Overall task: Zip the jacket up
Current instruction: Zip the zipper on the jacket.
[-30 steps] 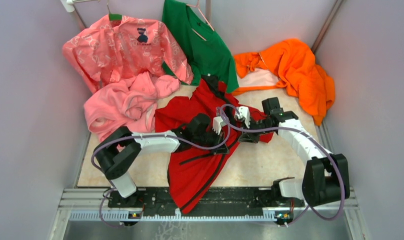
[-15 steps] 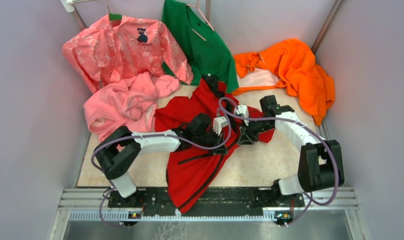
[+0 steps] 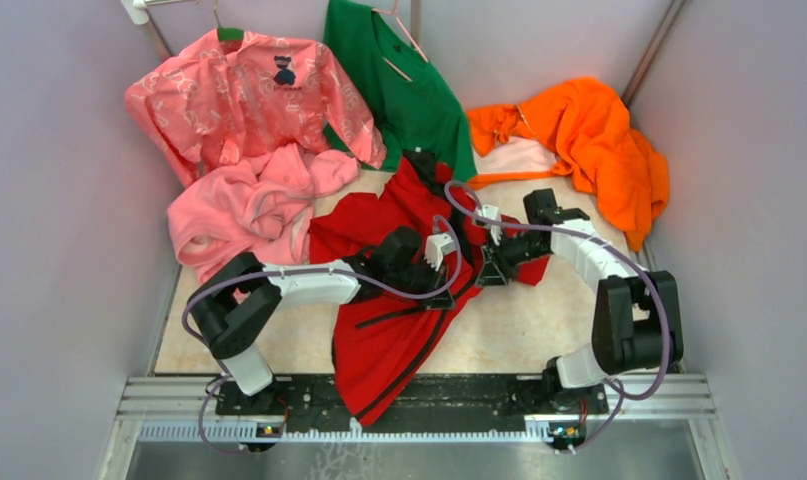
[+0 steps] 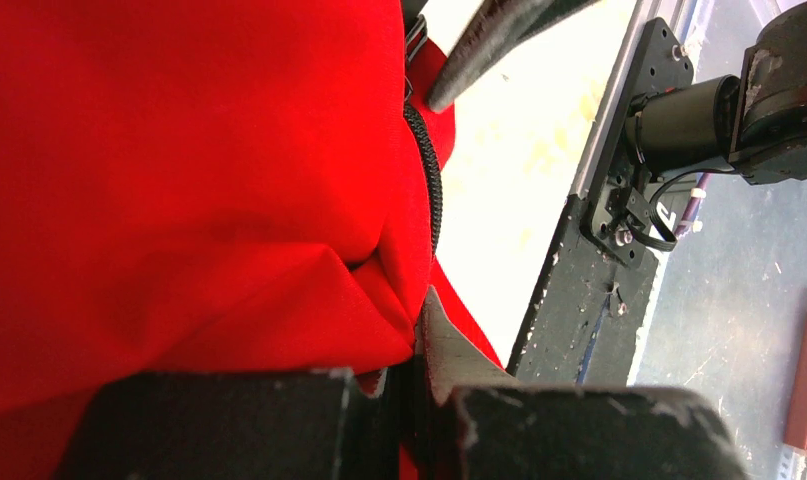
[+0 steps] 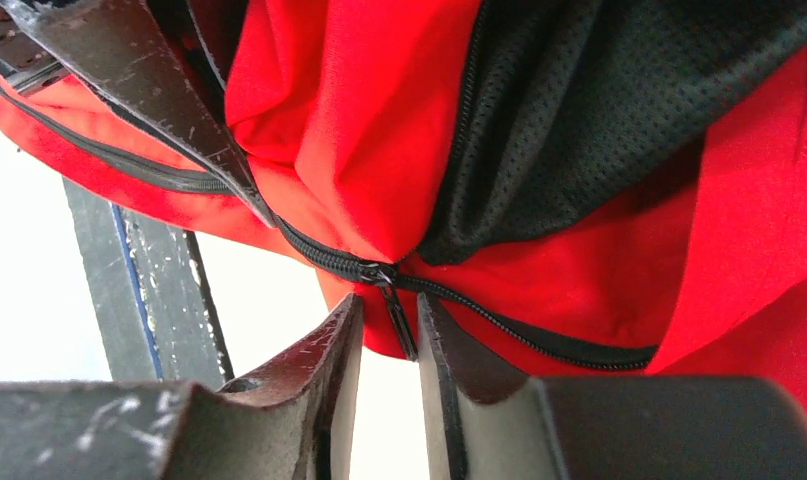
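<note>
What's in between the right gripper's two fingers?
The jacket's dark zipper pull hangs in the gap between the right gripper's fingers. The right wrist view shows it.

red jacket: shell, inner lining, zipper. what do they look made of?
Jacket shell: thin woven synthetic, probably nylon or polyester; smooth, matte, folds in sharp creases.
Lining: black mesh, likely polyester; tiny regular holes show.
Zipper: fine dark coil teeth, likely plastic; slider and pull look dark-coated, metal or plastic unclear.

The jacket [image 3: 379,350] is bright red, its zipper [image 5: 324,257] dark, its lining [image 5: 599,110] black mesh.
</note>
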You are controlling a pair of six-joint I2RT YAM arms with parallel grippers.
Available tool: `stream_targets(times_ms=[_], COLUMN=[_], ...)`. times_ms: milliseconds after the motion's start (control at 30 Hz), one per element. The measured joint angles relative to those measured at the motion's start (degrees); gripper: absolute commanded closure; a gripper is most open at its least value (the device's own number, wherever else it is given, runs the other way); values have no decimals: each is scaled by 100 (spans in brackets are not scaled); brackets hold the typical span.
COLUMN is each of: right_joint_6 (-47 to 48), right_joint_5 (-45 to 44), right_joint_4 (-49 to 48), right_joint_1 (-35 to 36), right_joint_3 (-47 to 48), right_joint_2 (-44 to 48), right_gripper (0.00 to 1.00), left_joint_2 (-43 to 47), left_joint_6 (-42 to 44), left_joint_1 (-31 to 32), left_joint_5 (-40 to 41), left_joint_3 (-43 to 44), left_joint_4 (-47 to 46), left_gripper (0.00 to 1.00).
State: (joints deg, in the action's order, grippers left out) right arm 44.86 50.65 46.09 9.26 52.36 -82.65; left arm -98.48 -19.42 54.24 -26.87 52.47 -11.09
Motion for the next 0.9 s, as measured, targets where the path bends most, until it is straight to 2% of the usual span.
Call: stream_targets(times_ms=[200, 267, 600, 733, 900], right_joint_6=[166, 225, 494, 136, -149], right_joint_5=[293, 380, 409, -129, -1209], right_joint_4=[317, 420, 525, -52, -575], right_joint_1=[-229, -232, -232, -175, 306], right_joint_3=[208, 216, 195, -208, -400], right_joint_2=[-304, -367, -254, 678, 1685], right_gripper=[96, 99, 100, 100, 100], left_joint_2=[0, 0, 0, 0, 9], left_joint_6=[0, 0, -4, -55, -278], left_joint_1=[0, 0, 0, -2, -15], left_joint_5=[-2, -2, -2, -15, -151], left_joint_3=[0, 0, 0, 0, 2], left_joint_4=[0, 0, 7, -39, -92], left_gripper=[100, 100, 100, 100, 100])
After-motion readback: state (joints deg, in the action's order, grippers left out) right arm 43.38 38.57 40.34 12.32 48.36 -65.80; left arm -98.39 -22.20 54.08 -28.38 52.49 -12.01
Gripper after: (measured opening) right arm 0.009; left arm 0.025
